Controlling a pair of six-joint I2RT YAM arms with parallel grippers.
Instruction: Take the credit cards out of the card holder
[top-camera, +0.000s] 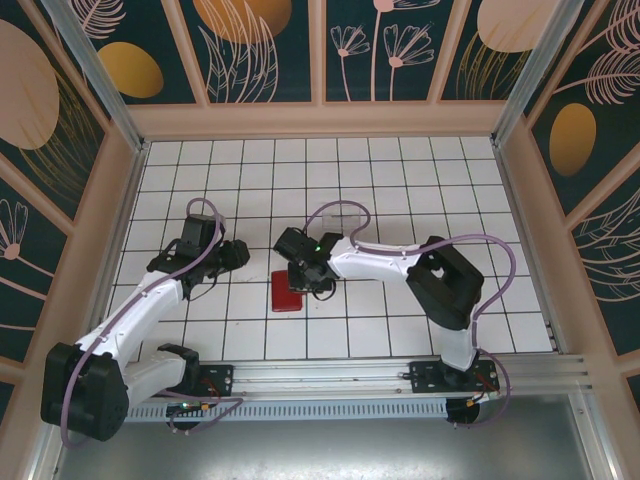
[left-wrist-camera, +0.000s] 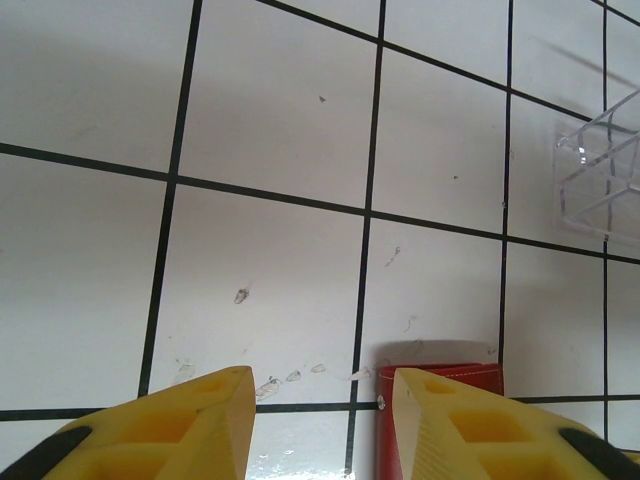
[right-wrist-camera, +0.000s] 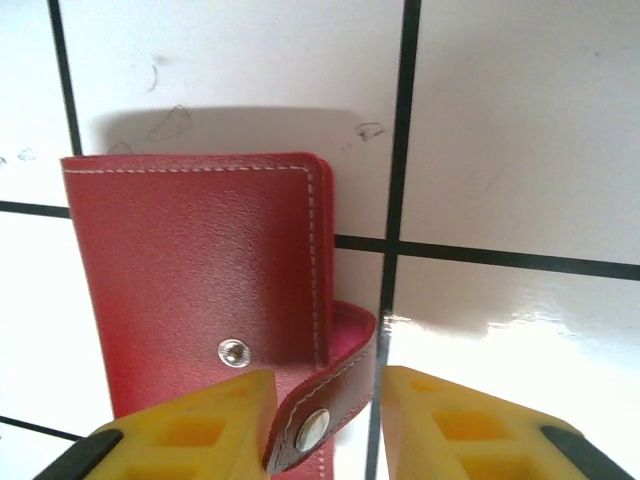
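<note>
Small red folding card holder (right-wrist-camera: 200, 260) lies flat on the white tiled table (top-camera: 400, 160), near the middle, between the 2 arms. We note it is folded shut, so the credit cards are hidden inside. Its red snap tab (right-wrist-camera: 338, 392) is unfastened and curls up off the right edge.

Right gripper (right-wrist-camera: 325, 388) hangs low over that edge, yellow fingers (right-wrist-camera: 190, 425) either side of the tab. Jaws are parted with a gap showing on the tab's right, so nothing is clamped yet. Left gripper (left-wrist-camera: 320, 385) sits just left of the holder, jaws slightly apart, holding nothing. Clear plastic box (left-wrist-camera: 600, 180) stands farther back, to the right.

We judge the step as opening the holder: 0 cards out. The next move calls for pinching the tab and folding the cover open. The left gripper likely needs to pin the other cover so the holder neither slides nor lifts.
</note>
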